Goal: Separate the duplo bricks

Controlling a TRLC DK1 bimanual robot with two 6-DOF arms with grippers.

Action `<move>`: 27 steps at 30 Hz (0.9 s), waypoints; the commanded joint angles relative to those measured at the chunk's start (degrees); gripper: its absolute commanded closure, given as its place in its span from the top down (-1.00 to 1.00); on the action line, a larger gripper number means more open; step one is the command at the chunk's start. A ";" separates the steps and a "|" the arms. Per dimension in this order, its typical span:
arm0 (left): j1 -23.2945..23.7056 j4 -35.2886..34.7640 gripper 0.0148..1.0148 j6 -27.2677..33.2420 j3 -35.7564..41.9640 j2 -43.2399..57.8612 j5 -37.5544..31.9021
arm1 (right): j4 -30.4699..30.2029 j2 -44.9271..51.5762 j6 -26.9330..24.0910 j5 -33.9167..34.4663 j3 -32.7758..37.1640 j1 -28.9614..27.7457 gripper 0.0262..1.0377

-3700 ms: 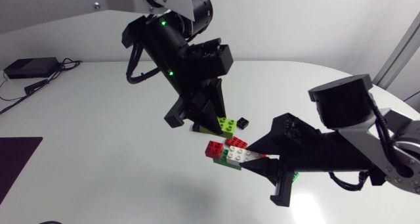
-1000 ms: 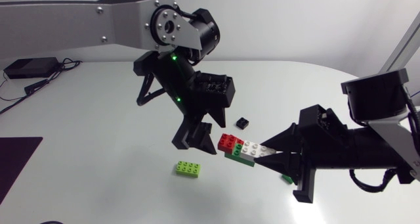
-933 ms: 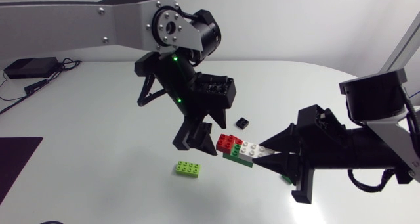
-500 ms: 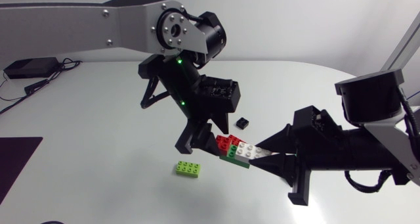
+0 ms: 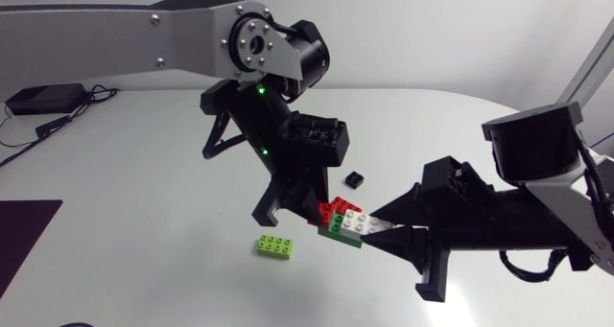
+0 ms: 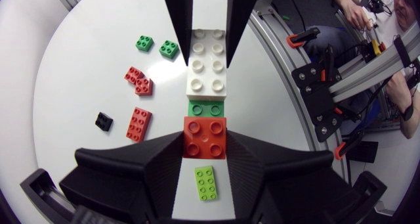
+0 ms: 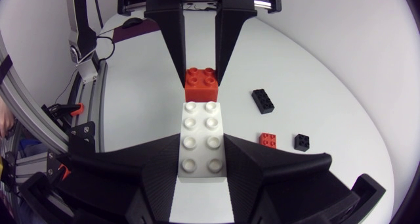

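Left gripper [image 6: 205,140] is clamped on the red brick [image 7: 201,85], one broad finger flat on each side wall. Across from it, the right gripper [image 7: 202,148] has the white brick [image 6: 208,63] pinched the same way. Between the two sits the green brick [image 6: 205,108], with nobody holding it. The whole three-piece stack hangs in the air over the table [image 5: 144,174], near a loose lime brick [image 5: 275,245] lying on it.

What are they dealing with? Hard, light plastic, I'd say: it won't bend or crush, but those smooth side walls could slide out of a lazy squeeze (the studs hold only by friction, yet they hold well). The best grip looks like exactly this one, flat sides at opposite ends of the stack, so a tilt can peel a joint open.

Now the pose: the left arm comes in high from its side and angles steeply down onto the red end. The right arm slants down less steeply, wedge fingers aimed back at it, nose to nose.
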 commanded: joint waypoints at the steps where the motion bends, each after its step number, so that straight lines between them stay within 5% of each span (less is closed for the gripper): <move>1: 0.63 -0.56 -0.66 0.44 2.22 1.51 1.89 | 1.46 0.79 1.07 1.99 -0.04 2.33 -0.45; 6: 2.74 -7.76 -0.66 2.02 9.25 3.88 5.85 | 3.22 -0.01 1.25 10.51 -2.41 9.27 -0.45; 10: 3.70 -9.17 -0.66 2.72 11.54 4.50 6.82 | 3.83 -0.01 1.34 11.74 -2.76 9.45 -0.45; 18: 8.36 -3.02 -0.66 1.49 13.03 7.84 5.23 | 0.58 -4.58 -0.77 8.58 -2.32 -6.29 -0.45; 27: -0.08 2.69 -0.66 -1.41 9.16 13.20 1.10 | 1.28 -11.43 0.81 6.91 -4.34 -17.01 -0.45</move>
